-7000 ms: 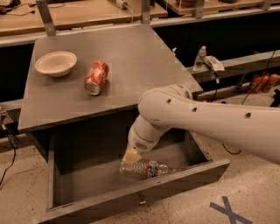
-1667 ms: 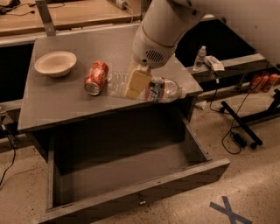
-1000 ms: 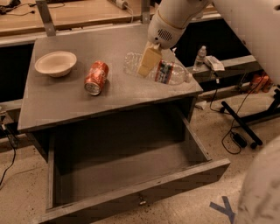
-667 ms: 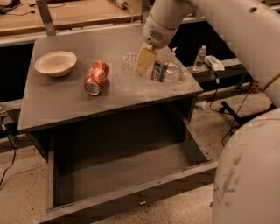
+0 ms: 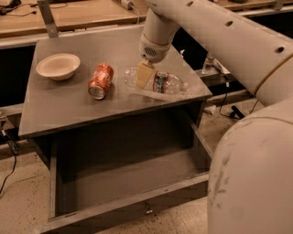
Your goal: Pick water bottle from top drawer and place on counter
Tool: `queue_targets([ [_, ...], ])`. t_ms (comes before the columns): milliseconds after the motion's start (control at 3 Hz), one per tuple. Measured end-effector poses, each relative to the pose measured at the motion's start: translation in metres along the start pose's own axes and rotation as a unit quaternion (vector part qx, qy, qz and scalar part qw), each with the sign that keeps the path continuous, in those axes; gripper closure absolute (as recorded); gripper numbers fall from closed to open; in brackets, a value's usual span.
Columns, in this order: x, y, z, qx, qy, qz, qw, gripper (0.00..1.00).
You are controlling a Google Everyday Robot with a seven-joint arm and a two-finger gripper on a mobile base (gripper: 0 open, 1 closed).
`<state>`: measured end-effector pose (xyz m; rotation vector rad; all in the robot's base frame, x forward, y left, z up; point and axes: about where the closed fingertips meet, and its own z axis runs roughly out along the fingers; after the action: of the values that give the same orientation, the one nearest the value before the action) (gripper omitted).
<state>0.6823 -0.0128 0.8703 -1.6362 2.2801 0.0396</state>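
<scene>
The water bottle [image 5: 165, 83], clear crinkled plastic with a coloured label band, lies on its side on the dark grey counter [image 5: 59, 103], right of centre, cap pointing right. My gripper [image 5: 144, 75] reaches down from the upper right and is opening at the bottle's left part, its tan fingers [image 5: 143, 74] over the clear body. The bottle rests on or just above the surface. The top drawer [image 5: 132, 176] stands pulled out below the counter, its inside bare, with a small pull at the centre of its front panel [image 5: 147, 210].
An orange-red soda can [image 5: 100, 81] lies on its side left of the bottle. A cream bowl [image 5: 58, 66] sits at the counter's left rear. My arm [image 5: 249, 137] fills the right side. Light wooden benches [image 5: 87, 13] run behind; a small upright bottle [image 5: 209, 61] stands at right.
The bottle came out of the drawer and up onto the counter. Over the last second my gripper has lowered it toward the counter surface right of the can. The drawer stays open.
</scene>
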Motion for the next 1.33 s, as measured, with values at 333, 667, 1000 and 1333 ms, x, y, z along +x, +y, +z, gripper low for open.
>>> queue_targets([
  [333, -0.0001, 0.0006, 0.0029, -0.001, 0.002, 0.0, 1.0, 0.38],
  [667, -0.0007, 0.0013, 0.0064, -0.003, 0.003, -0.001, 1.0, 0.06],
  [1000, -0.0009, 0.0016, 0.0078, -0.004, 0.003, -0.002, 1.0, 0.0],
  [1333, -0.0009, 0.0016, 0.0079, -0.004, 0.003, -0.002, 1.0, 0.0],
])
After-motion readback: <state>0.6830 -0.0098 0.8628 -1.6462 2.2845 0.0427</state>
